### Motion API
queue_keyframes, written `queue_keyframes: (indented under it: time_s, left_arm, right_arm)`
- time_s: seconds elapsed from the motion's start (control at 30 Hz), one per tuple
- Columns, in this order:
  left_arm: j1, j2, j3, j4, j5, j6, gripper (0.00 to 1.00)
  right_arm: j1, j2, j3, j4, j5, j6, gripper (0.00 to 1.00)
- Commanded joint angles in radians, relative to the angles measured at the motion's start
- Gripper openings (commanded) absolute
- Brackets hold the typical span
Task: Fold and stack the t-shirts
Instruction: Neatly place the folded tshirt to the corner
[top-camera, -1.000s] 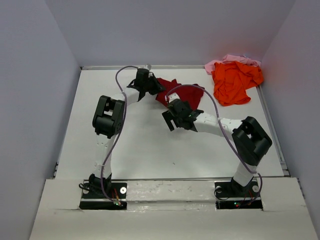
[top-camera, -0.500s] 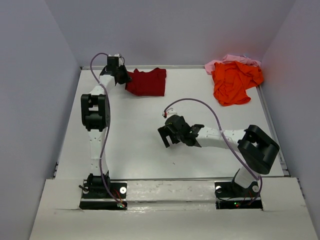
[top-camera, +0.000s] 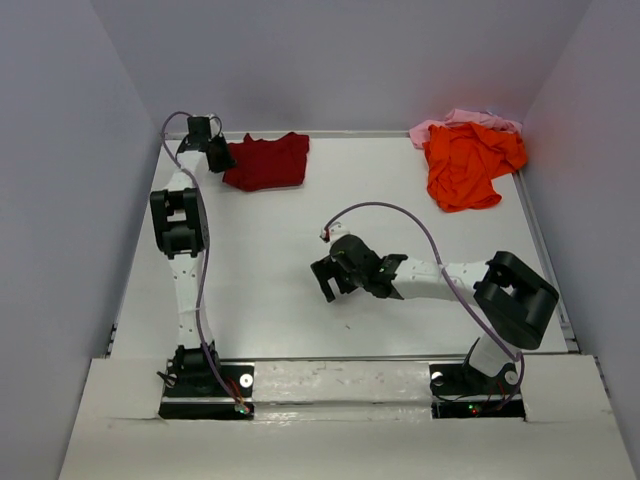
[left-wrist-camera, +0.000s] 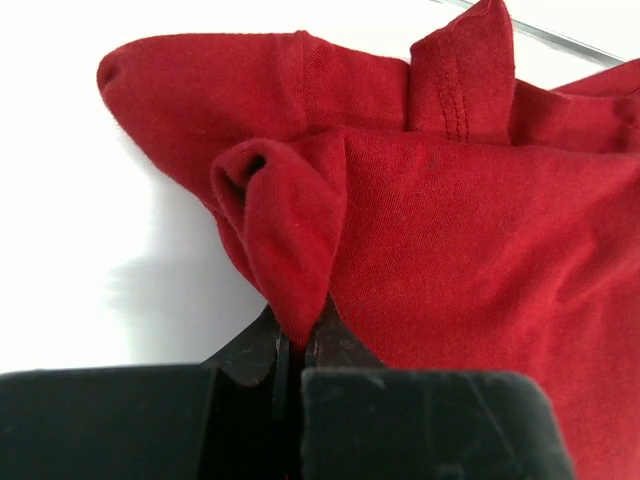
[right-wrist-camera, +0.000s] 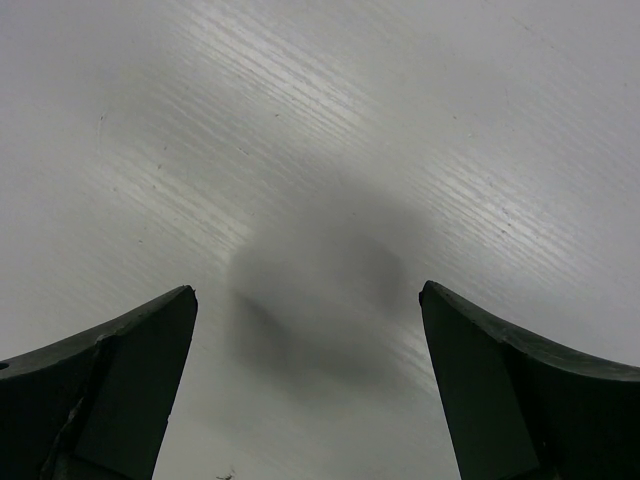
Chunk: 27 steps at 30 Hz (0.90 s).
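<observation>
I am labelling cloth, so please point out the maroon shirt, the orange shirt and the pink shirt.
maroon shirt (top-camera: 268, 163): top view, its middle.
orange shirt (top-camera: 465, 165): top view, its middle.
pink shirt (top-camera: 445, 124): top view, visible left part.

The left gripper (top-camera: 224, 159) has dragged the maroon shirt (top-camera: 268, 163) leftward, while the right gripper (top-camera: 323, 281) drew back

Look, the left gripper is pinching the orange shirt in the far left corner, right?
No, the left gripper is pinching the dark red shirt in the far left corner; the left wrist view shows it. The orange shirt lies far right.
</observation>
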Motion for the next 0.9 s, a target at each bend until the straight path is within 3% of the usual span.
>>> queue_keyframes:
  time_s: [0.0,0.87]
  left_arm:
    - [0.076,0.006,0.062,-0.057,-0.041,0.032,0.0]
    - [0.277,-0.001,0.136,-0.077,-0.098,0.055,0.0]
  right_arm:
    - [0.015,-0.045,-0.01,0.068,-0.037,0.004,0.98]
    - [0.015,0.004,-0.032,0.139,-0.08,-0.016,0.98]
